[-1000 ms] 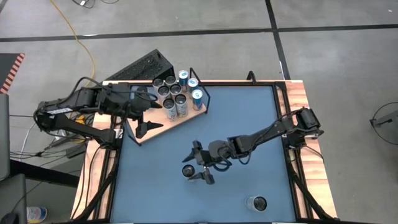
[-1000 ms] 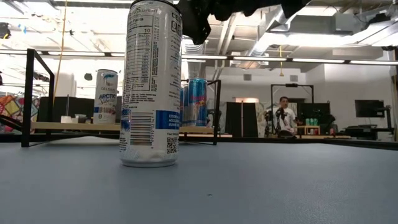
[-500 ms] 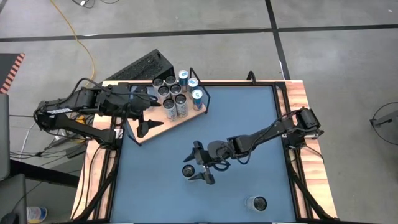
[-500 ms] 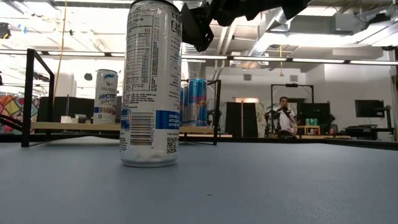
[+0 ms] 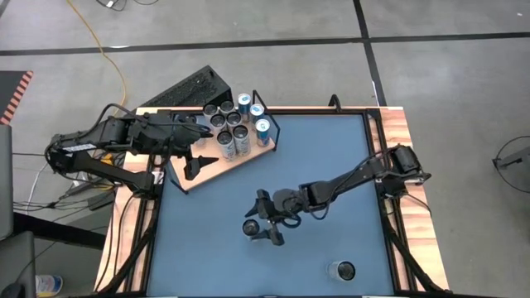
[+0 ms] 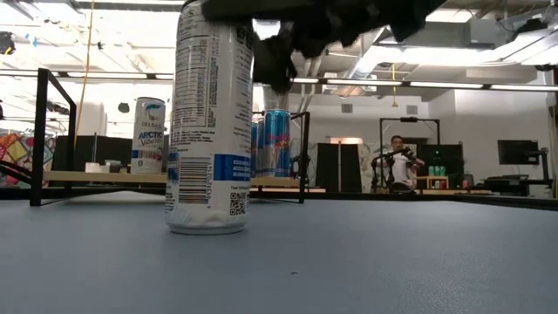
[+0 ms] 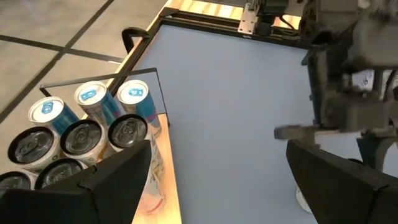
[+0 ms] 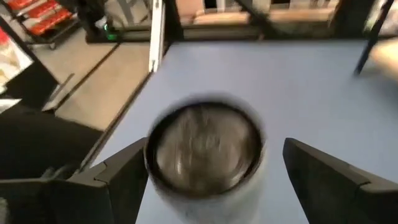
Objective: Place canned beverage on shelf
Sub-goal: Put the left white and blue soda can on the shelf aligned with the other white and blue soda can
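Note:
A tall white canned beverage (image 5: 251,227) stands upright on its base on the blue tabletop; it also shows in the low view (image 6: 209,122) and in the right wrist view (image 8: 204,148). My right gripper (image 5: 268,219) is open, with one finger on either side of the can's top; I cannot tell whether they touch it. The pale-wood shelf (image 5: 207,171) lies at the table's far left and holds several upright cans (image 5: 232,126). My left gripper (image 5: 196,151) is open and empty above the shelf's near-left part.
Another can (image 5: 340,271) stands near the table's near right edge. The shelf's black wire frame (image 6: 40,131) rises at its end. A black keyboard-like object (image 5: 186,87) lies beyond the table's far edge. A person (image 6: 401,161) shows in the room behind.
My right gripper has come down a little, and its open fingers stand around the top of the white can. The can still stands upright in the same place.

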### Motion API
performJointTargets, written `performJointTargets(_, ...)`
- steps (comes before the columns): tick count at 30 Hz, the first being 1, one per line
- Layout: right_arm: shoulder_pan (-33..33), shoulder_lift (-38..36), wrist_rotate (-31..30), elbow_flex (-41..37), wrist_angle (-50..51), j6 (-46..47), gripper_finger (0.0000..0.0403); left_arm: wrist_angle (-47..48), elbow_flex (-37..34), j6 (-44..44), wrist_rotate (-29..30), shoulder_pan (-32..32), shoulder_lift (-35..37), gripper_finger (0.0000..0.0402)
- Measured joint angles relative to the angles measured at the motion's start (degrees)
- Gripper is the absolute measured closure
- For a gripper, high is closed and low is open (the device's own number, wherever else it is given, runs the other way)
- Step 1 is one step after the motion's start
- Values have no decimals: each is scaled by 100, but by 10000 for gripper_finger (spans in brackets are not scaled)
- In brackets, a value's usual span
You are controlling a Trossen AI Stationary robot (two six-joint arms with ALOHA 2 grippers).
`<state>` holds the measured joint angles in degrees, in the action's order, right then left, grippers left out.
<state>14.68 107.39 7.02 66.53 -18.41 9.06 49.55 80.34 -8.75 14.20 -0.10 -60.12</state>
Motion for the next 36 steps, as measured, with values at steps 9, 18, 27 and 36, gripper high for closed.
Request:
performJointTargets(9,-148,342,540,183,-327,456,64,3,0,-82,0,0,0,42)
performJointTargets(18,-108,299,-811,179,36,594,181,65,0,-184,4,0,0,42)
performJointTargets(27,166,294,-2650,185,361,1550,180,76,2,-262,251,0,-225,42)
performJointTargets(36,348,242,-5417,1111,3612,2117,180,-28,2,-671,761,2,-769,42)
